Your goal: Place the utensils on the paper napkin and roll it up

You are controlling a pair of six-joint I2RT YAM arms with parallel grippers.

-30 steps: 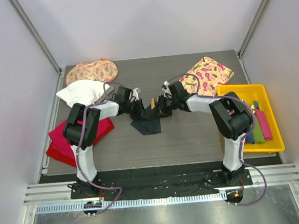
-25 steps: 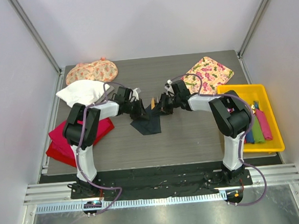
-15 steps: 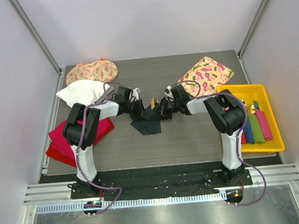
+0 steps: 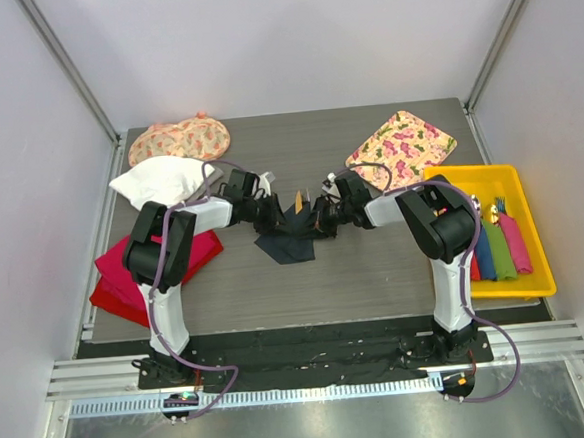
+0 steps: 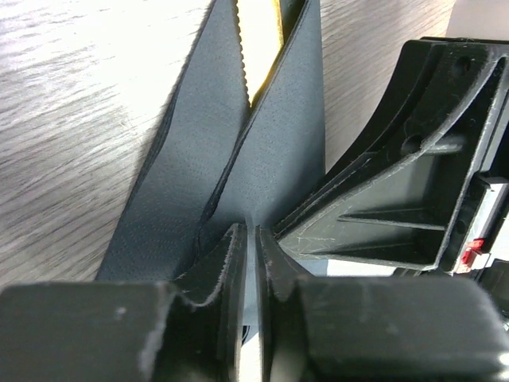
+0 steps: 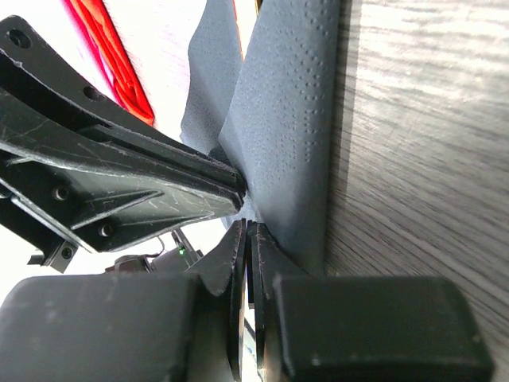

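At mid-worktop [image 4: 376, 273] we see both arms meet over the dark napkin [image 4: 286, 241]. Its middle is drawn up in folds around a tan utensil [image 5: 258, 32], whose serrated edge shows in the crease. The left hand [image 5: 248, 263] is closed to a sliver, pinching the napkin's edge. The right hand [image 6: 246, 239] is just as tight on the opposite fold, and the two hands stand just beside each other.

Around the napkin:
- **10 o'clock:** a white cloth [image 4: 159, 180], with a round floral cloth [image 4: 179, 140] beyond it.
- **8 o'clock:** a red cloth [image 4: 136, 280], partly under the left arm.
- **2 o'clock:** a square floral cloth [image 4: 402, 143].
- **3 o'clock:** a yellow tray [image 4: 523, 290] at the worktop's edge, holding coloured rolls [image 4: 505, 249], behind the right arm.

Bare worktop shows at 12 o'clock up to the far edge, and at 6 o'clock toward the arm bases.
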